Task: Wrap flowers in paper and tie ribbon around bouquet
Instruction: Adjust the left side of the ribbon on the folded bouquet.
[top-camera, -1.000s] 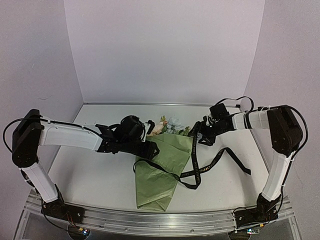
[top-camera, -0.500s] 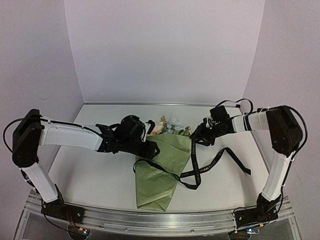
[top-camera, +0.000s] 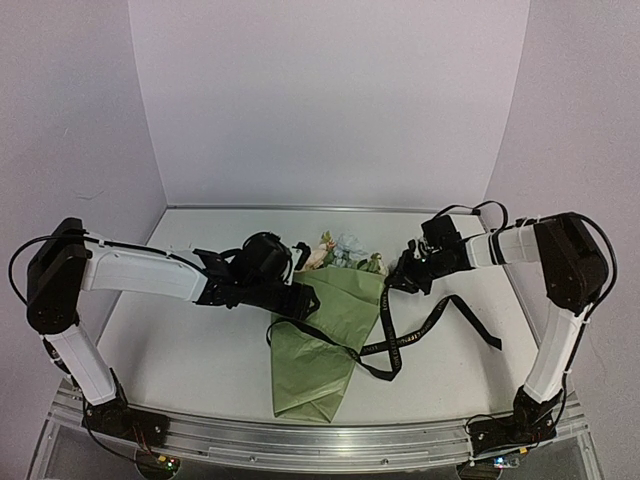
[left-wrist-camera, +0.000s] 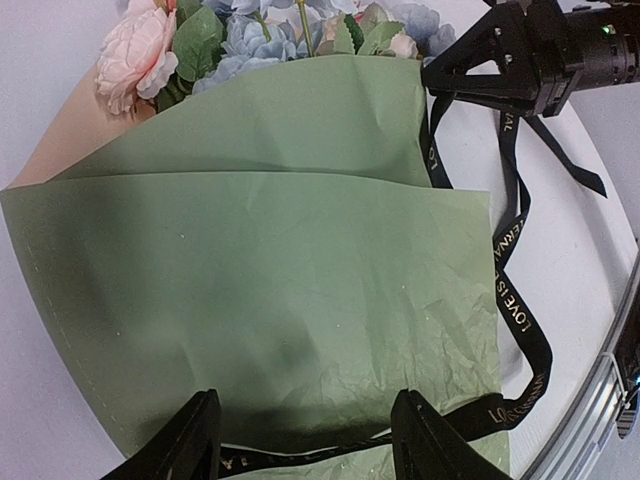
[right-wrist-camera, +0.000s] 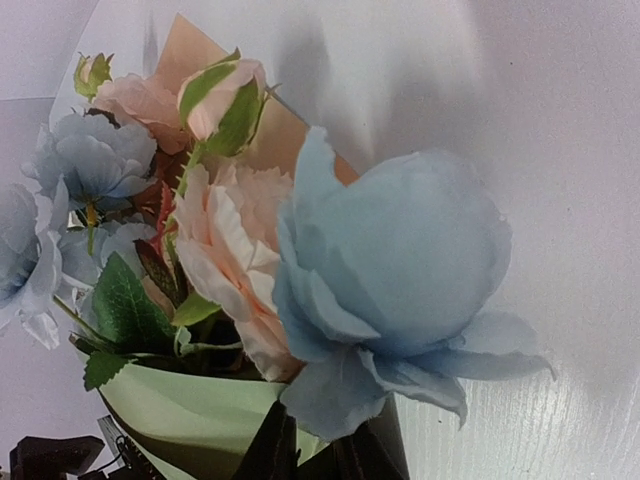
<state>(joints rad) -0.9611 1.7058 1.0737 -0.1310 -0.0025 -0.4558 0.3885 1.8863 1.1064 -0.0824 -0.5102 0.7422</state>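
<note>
Wrapping looks done: the flowers (right-wrist-camera: 250, 230) sit in the paper (left-wrist-camera: 250, 260) cone on the table (top-camera: 180, 340), but the ribbon (left-wrist-camera: 510, 300) is only looped loosely round the bouquet (top-camera: 320, 340), no knot yet. The left gripper (top-camera: 305, 298) is wide over the cone's edge, same as a second ago. The right gripper (left-wrist-camera: 433, 78) has narrowed down and looks pinched on the ribbon by the blooms.

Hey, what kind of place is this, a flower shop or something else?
Most likely a robot test booth, not a shop: a left arm and right arm bolted to a metal rail, a white table boxed in by plain pale walls, and a single bouquet with a ribbon.
</note>
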